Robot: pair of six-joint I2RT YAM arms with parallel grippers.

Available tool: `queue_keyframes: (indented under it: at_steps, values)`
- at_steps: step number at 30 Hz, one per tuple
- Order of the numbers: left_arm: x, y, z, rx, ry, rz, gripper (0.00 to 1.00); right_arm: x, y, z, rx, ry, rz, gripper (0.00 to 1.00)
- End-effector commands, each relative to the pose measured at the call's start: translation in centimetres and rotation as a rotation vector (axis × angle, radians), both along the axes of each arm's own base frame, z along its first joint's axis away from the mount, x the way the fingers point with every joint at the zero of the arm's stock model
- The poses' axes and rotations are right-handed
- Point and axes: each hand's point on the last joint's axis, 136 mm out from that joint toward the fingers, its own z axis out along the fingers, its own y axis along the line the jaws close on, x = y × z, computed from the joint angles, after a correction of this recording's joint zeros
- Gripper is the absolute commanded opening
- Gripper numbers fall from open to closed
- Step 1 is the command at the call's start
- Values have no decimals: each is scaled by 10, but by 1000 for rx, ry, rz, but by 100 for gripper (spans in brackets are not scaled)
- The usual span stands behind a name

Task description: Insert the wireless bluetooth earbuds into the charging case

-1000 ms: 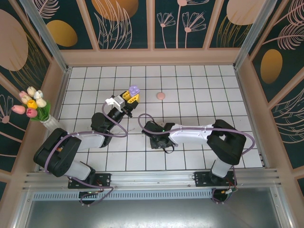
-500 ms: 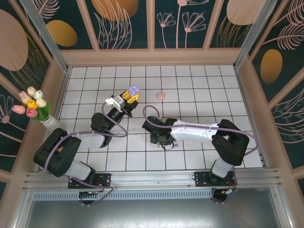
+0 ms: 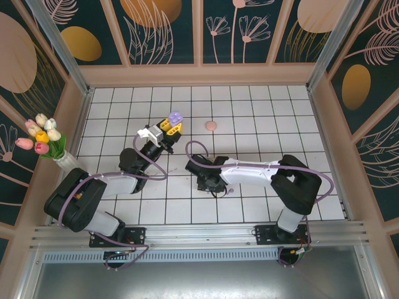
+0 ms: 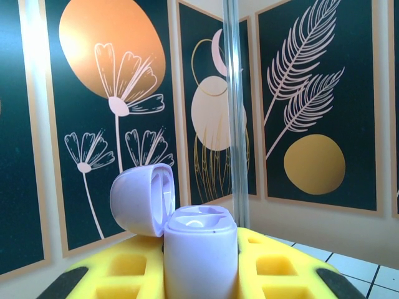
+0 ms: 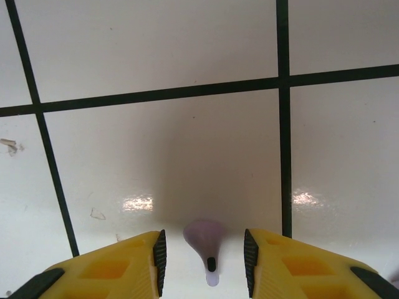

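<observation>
One purple earbud [image 5: 204, 240], a rounded bulb with a short stem pointing toward the right wrist camera, lying on a white tile of the bench [image 5: 156, 156]; placed about midway between the left and right edges, nearer the near edge than the far one. Flanking it, the right fingers [image 5: 146, 261]: released, one yellow tip on each side, low over the tile, neither seen to touch, the earbud roughly centred in the gap. Second item, the charging case [image 4: 201, 249]: purple, its lid [image 4: 142, 198] swung open, a pale recess showing at the top; grasped by the left fingers [image 4: 274, 268] and held clear of the bench, left of centre. Also present, a pink disc [image 3: 212, 125] farther back on the bench, well apart from both arms. Step in hand, as judged: pinching up the earbud. Handling note: the piece looks small, smooth and rounded, so an off-centre pinch may spin it or squirt it away. Close slowly across the bulb rather than the thin stem, keep the tips almost grazing the tile, and lift straight up only once the hold is firm. Mind which way the stem points, since it likely has to enter the case first.
</observation>
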Motion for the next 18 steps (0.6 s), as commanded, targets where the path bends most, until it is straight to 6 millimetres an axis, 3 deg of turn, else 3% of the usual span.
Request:
queue_keyframes:
  at_steps: [1, 18]
  values:
    - [-2, 4, 18, -50, -45, 5, 0, -2, -3, -8, -18, 27, -19, 39]
    - [-1, 4, 15, -55, -43, 5, 0, -5, 1, -22, -28, 55, -2, 33]
